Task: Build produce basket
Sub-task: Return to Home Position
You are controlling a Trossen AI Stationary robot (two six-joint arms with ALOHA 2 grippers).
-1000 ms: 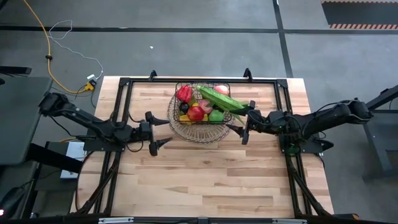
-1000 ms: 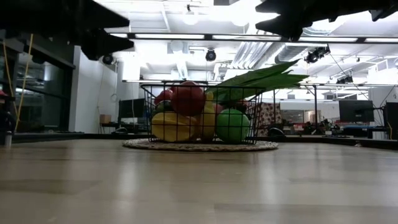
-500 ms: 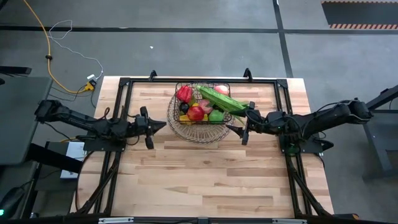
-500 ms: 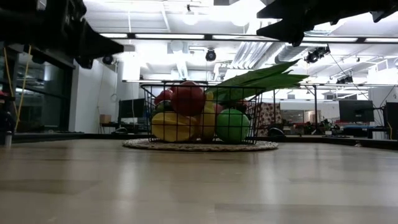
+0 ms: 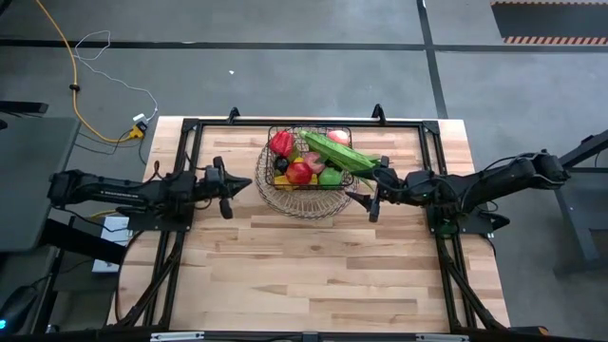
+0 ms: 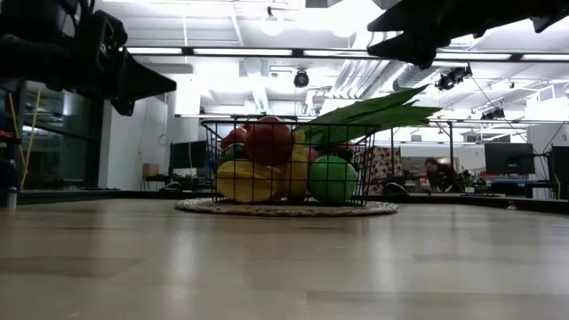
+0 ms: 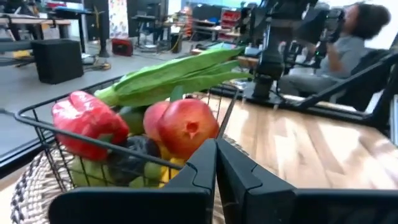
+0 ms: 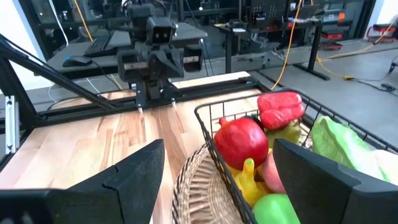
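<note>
Where a grey concrete floor (image 5: 285, 57) spreads out, a pale plank table (image 5: 313, 275) stands with a black frame (image 5: 190, 123) around its edges. A yellow cable (image 5: 66, 57) trails over the floor past the far left corner.

The basket (image 5: 302, 204) sits at the far middle of the table. Its dark square rim rises over a rounder, paler base, and it is heaped with produce (image 5: 304, 171). A red pepper (image 5: 281, 142) lies at its left. A long green husk (image 5: 342, 152) slants across the top and pokes over the right rim.

The left gripper (image 5: 245, 181) hangs near the basket's left side, apart from it. Its fingers are pressed together and hold nothing. The right gripper (image 5: 369, 185) hangs just beside the basket's right side, by the husk's tip. Its fingers are partly open and empty.

Only the low view shows the room's white ceiling with its strip lights (image 6: 267, 52). It also shows a yellow fruit (image 6: 244, 180) and a green apple (image 6: 333, 180) behind the wire wall. In that view the arms are only dark shapes overhead.

The left wrist view shows the left fingers meeting. It also shows a seated person (image 7: 354, 43) beyond the right arm. The right wrist view shows the left arm (image 8: 152, 50) facing it across the planks, with desks behind.
</note>
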